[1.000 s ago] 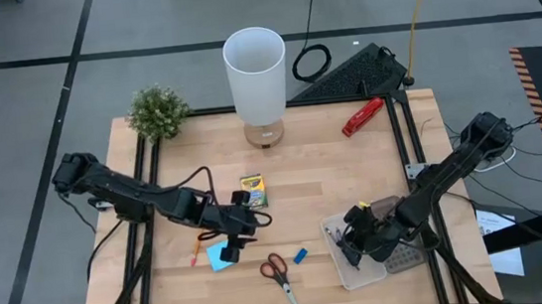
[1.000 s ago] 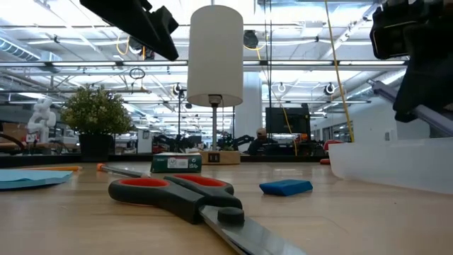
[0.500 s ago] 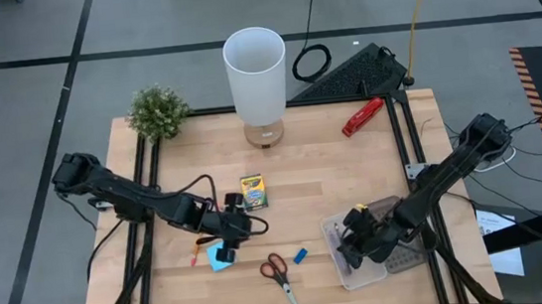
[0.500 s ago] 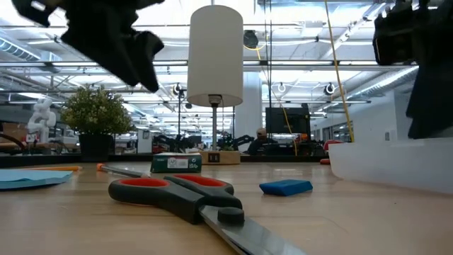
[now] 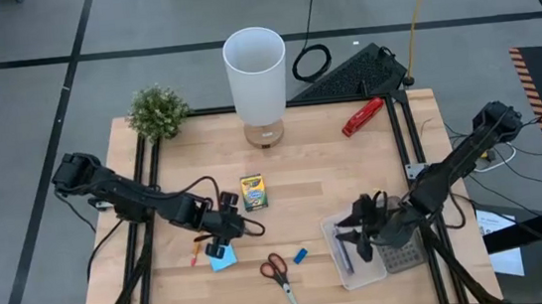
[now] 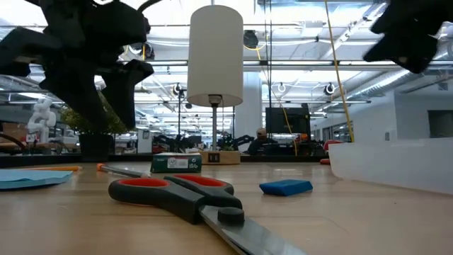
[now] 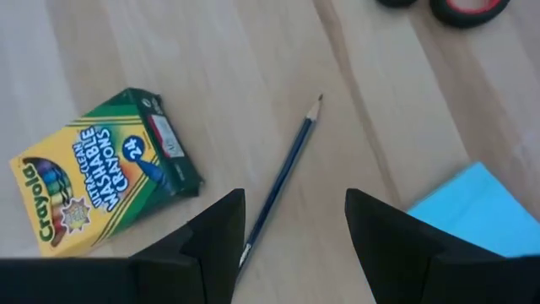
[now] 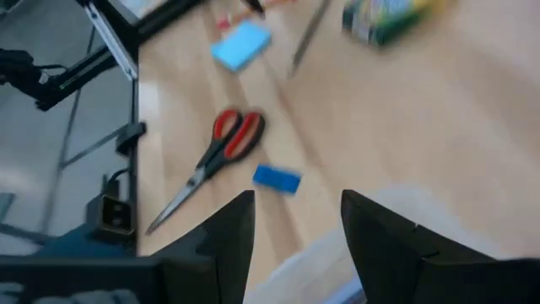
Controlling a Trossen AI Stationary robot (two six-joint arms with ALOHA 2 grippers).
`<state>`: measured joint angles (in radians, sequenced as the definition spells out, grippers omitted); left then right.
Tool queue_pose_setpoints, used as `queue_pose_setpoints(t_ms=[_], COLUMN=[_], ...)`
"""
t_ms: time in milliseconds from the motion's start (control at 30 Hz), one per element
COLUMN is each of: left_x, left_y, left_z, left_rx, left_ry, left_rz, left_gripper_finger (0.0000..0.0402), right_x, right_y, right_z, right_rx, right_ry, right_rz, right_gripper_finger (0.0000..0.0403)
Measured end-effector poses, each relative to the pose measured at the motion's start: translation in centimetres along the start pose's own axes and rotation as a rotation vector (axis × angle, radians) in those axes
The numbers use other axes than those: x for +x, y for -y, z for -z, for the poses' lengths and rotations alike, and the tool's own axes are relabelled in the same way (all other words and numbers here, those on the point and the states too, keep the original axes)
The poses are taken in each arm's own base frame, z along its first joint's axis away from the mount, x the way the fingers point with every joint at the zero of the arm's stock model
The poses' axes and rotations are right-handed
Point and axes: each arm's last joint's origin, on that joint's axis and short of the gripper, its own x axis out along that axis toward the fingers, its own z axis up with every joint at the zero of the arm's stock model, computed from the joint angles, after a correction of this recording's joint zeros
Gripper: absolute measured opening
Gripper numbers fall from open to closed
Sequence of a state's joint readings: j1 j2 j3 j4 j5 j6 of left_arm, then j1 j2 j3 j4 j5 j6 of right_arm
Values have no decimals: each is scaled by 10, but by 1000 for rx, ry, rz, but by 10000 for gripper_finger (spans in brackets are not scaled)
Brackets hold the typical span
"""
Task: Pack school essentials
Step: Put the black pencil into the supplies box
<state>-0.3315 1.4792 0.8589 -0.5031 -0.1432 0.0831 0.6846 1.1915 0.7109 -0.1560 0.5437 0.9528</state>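
The red-handled scissors (image 5: 277,269) lie flat at the near edge of the bench (image 5: 322,167), blades pointing toward the front. The tiny blue eraser (image 5: 300,255) lies just beside the handles on the right. The blue sticky-note pad (image 5: 224,260) lies to their left, with an orange pencil (image 5: 196,251) just past it.

The left claw (image 5: 227,228) hangs over the pad's far edge. Its fingers (image 7: 211,241) stand apart and hold nothing. A blue pencil (image 7: 278,184) lies on the wood between them in the left wrist view, apart from both. The yellow-green crayon box (image 5: 253,192) lies flat just beyond the claw.

At the right, a clear tray (image 5: 359,273) sits on the bench near the front corner. It holds what appears to be one dark pen; the detail is too small to confirm. The right claw (image 5: 360,221) hangs above the tray's far end, fingers (image 8: 221,241) spread and empty.

At the far edge stand a white lamp (image 5: 257,74) and a small green plant (image 5: 157,112); a red stapler-like tool (image 5: 361,116) lies to the lamp's right.
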Motion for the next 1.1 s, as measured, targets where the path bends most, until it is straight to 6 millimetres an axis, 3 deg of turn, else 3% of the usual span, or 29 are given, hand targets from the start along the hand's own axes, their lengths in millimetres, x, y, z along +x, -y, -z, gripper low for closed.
queue_pose_setpoints(t_ms=[367, 867, 1100], left_x=[3, 49, 51], left_y=[-22, -40, -39], left_z=[12, 26, 28], left_rx=[11, 30, 27], left_ry=[-100, -289, -294], left_rz=[21, 57, 81], left_gripper_finger=[209, 208, 152], right_x=[-10, -14, -14], right_y=[1, 2, 2], right_z=[-12, -14, -14], right_rx=[-260, -322, -323], right_ry=[105, 111, 111], right_rz=[23, 19, 19], right_gripper_finger=[169, 169, 169])
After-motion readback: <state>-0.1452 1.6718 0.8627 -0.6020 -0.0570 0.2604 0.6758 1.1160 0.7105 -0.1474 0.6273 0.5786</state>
